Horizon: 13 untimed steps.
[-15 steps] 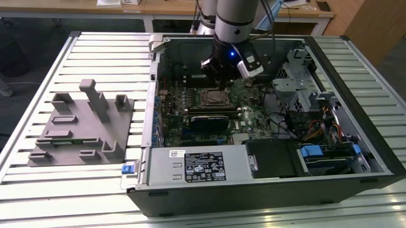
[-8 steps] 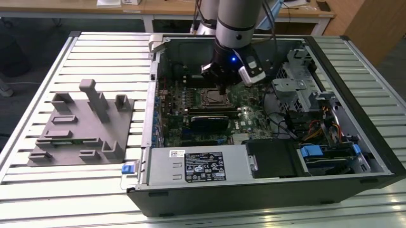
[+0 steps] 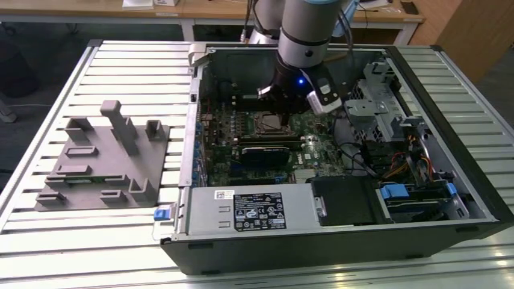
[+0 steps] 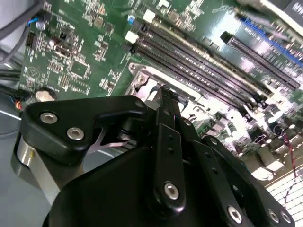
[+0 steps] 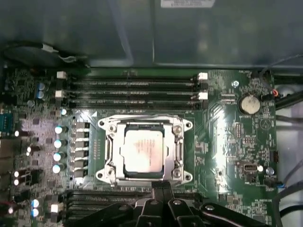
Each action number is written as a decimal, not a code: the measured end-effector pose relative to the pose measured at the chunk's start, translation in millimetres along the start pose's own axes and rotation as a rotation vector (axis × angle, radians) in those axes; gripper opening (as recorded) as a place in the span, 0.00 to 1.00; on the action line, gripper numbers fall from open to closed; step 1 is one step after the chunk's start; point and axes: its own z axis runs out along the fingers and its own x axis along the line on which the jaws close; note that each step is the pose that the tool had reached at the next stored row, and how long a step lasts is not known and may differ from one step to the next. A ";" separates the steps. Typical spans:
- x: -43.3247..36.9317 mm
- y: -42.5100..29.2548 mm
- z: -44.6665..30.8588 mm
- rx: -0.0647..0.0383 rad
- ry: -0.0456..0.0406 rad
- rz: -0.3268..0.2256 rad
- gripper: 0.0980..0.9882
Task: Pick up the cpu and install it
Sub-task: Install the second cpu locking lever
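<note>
The cpu (image 5: 144,151), a flat square chip with a silver-grey top, lies inside the metal socket frame (image 5: 110,158) on the green motherboard (image 5: 232,142). My gripper (image 5: 160,188) hovers just beside the socket's edge, its black fingers pressed together with nothing between them. In the second wrist view the fingers (image 4: 166,101) point down at the socket frame (image 4: 142,78). In the exterior view the gripper (image 3: 278,113) hangs inside the open computer case, right above the socket (image 3: 271,124).
Memory slots (image 5: 132,87) run along two opposite sides of the socket, with capacitors (image 5: 57,149) on another. The case holds a power supply (image 3: 249,208), drive cage (image 3: 386,114) and cables (image 3: 401,162). A grey fixture (image 3: 105,159) sits on the slatted table at the exterior view's left.
</note>
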 end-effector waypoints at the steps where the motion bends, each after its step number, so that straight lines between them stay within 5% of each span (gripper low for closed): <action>1: 0.0 -1.0 -0.1 0.000 0.0004 0.000 0.01; 6: 4.7 -9.4 -0.3 0.000 0.0005 0.000 0.01; 13: 18.2 -12.4 0.0 0.000 0.0005 0.000 0.01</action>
